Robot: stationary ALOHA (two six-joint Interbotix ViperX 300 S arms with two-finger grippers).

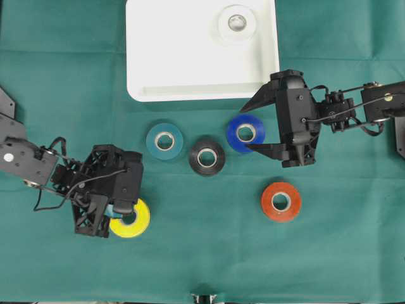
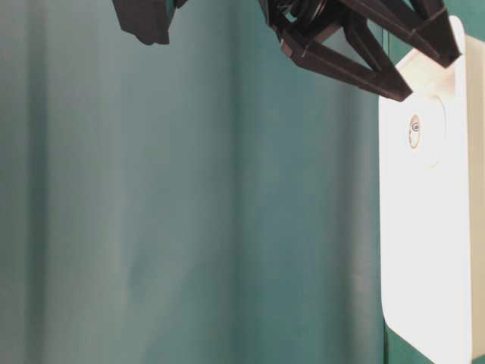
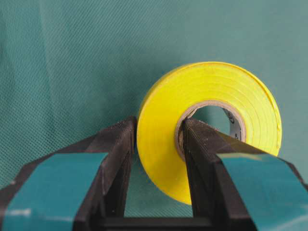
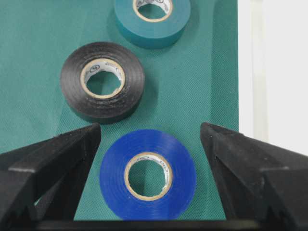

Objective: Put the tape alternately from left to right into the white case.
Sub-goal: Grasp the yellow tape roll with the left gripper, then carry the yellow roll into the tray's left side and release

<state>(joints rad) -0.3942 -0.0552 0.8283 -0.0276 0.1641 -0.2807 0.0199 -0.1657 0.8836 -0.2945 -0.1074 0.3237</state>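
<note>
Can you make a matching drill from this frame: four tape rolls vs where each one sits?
Rolls:
1. yellow roll
2. white roll
3. blue roll
4. orange-red roll

Places:
A. inside the white case
B. between the open fingers of the right end effector
C. clamped by the left end effector, one finger through its core
D. alone on the green cloth, no end effector at it

Pairs: 1-C, 2-A, 3-B, 4-D
</note>
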